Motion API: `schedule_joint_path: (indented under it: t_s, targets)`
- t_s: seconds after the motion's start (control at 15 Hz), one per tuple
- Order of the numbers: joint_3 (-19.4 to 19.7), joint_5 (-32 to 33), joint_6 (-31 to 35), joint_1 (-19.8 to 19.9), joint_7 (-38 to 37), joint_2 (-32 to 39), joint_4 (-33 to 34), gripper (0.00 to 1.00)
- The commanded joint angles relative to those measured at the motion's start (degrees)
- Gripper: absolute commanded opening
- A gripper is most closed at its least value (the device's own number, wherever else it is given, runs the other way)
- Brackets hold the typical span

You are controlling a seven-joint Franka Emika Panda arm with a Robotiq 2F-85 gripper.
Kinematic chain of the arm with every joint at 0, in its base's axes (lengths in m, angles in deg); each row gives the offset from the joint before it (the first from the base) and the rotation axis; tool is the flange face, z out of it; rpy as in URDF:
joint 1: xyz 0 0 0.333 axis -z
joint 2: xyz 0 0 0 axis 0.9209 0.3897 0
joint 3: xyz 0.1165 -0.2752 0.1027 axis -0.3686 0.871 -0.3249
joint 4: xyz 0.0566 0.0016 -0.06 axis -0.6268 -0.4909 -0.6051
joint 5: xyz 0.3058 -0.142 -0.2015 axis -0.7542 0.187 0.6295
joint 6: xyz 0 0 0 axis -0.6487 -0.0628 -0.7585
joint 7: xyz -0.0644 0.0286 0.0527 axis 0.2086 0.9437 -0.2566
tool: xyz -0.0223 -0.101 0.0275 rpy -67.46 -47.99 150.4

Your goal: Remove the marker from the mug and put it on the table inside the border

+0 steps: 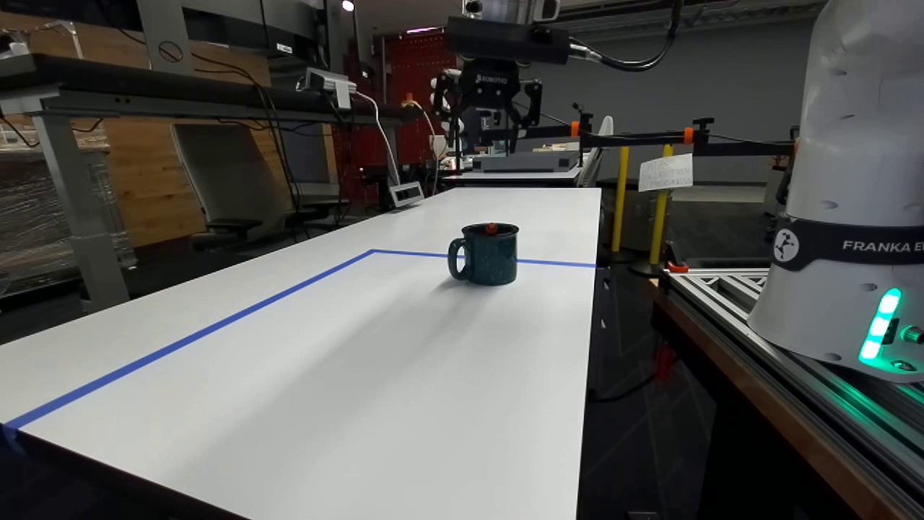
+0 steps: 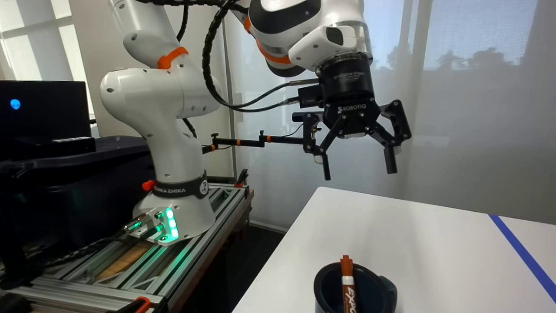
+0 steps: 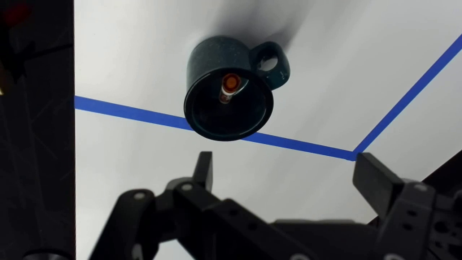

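Observation:
A dark green speckled mug point(image 1: 494, 258) stands upright on the white table point(image 1: 375, 404), just inside the blue tape border point(image 1: 209, 329). It also shows in an exterior view point(image 2: 372, 290), cut by the lower edge, and in the wrist view point(image 3: 218, 54). An orange-brown capped marker point(image 2: 348, 282) stands in the mug, leaning on its wall, cap up. Its cap end shows in the wrist view point(image 3: 231, 83) and just above the rim in an exterior view point(image 1: 491, 229). My gripper point(image 2: 359, 175) is open and empty, high above the table and apart from the mug. Its spread fingers show in the wrist view point(image 3: 284, 157).
The blue tape makes a corner point(image 3: 353, 155) beyond the mug's handle side. The table's edge point(image 3: 75, 173) runs close to the mug on the side opposite its handle. The robot base point(image 1: 837, 289) stands on a metal frame beside the table.

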Motion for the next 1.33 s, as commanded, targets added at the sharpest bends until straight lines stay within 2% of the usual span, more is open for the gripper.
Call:
schedule_joint_path:
  t_s: [0.0, 0.33, 0.73, 0.87, 1.27]
  targets:
    - [2.38, 0.57, 0.14, -2.37, -0.85, 1.49, 0.63, 1.00]
    - [3.39, 2.21, 1.03, -2.54, -1.64, 6.74, 0.97, 1.00]
    - [3.82, 7.98, -0.05, -1.93, -9.24, 9.97, 1.59, 1.00]
    - [4.83, 10.26, 0.58, -2.24, -11.79, 11.17, 1.55, 1.00]
    - [9.71, 11.28, 6.74, -4.91, -10.91, 16.30, 1.82, 1.00]
